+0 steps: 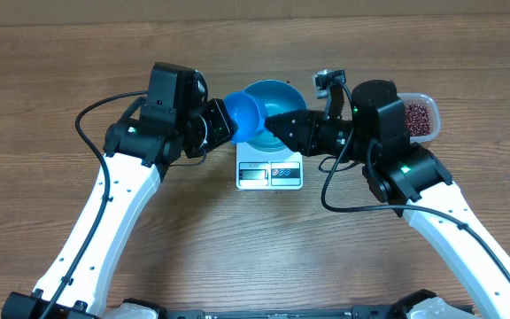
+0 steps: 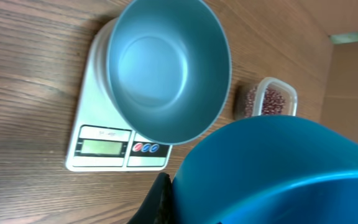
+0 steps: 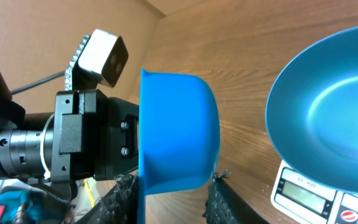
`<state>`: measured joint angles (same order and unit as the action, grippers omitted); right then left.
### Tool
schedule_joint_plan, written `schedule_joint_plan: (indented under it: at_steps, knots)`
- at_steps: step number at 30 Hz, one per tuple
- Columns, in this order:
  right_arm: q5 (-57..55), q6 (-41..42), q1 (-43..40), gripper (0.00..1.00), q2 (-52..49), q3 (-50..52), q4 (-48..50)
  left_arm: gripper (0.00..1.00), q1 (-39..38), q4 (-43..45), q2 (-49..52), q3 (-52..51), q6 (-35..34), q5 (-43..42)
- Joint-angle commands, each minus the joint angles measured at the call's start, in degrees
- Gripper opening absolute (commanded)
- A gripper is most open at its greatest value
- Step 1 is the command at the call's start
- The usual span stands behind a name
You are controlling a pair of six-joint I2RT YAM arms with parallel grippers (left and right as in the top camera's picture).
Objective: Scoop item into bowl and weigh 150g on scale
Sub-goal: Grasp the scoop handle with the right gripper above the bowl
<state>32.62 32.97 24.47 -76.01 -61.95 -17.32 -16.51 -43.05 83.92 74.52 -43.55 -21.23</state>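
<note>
Handling the loose, roll-prone beans (image 1: 417,120) in the upper-right tub (image 1: 428,96) should mean gripping the stiff scoop (image 1: 244,113) by its handle, but the shut left claw (image 1: 222,124) holds its cup; the right claw (image 1: 271,124) straddles the handle, contact unclear.

Teal-blue bowl (image 1: 282,93), white scale (image 1: 269,173), red-brown beans (image 1: 419,120), blue scoop (image 1: 244,115), brown woodgrain table (image 1: 237,239)

I see a wooden table (image 1: 237,248), a small blue scoop (image 1: 244,117), and a clear plastic tub (image 1: 434,111) far right.
</note>
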Motion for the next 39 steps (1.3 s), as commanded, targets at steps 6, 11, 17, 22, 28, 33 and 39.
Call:
schedule_joint_plan:
  at_steps: [6, 11, 17, 22, 28, 33, 39]
  knots:
    - [-0.8, -0.2, 0.3, 0.32, -0.5, -1.9, 0.1, 0.04, -0.1, -0.5, 0.1, 0.8, 3.5, -0.6]
    - [0.1, -0.2, 0.3, 0.31, -0.5, -1.9, 0.0, 0.04, -0.2, -0.6, 0.1, 0.8, 3.5, -0.7]
    - [0.6, -0.2, 0.3, 0.31, -0.5, -1.9, 0.1, 0.04, -0.1, -0.6, 0.1, 0.8, 3.5, -0.7]
    - [0.7, -0.2, 0.3, 0.3, -0.5, -1.9, 0.1, 0.04, -0.1, -0.6, 0.1, 0.8, 3.5, -0.7]
    - [0.7, -0.1, 0.3, 0.27, -0.5, -1.9, 0.1, 0.04, -0.2, -0.7, 0.1, 0.8, 3.5, -0.7]
    - [1.6, 0.0, 0.3, 0.28, -0.5, -1.9, 0.1, 0.04, -0.2, -0.7, 0.1, 0.8, 3.5, -0.7]
    - [2.2, 0.1, 0.3, 0.28, -0.5, -1.9, 0.1, 0.04, -0.1, -1.4, 0.1, 0.8, 3.5, -0.7]
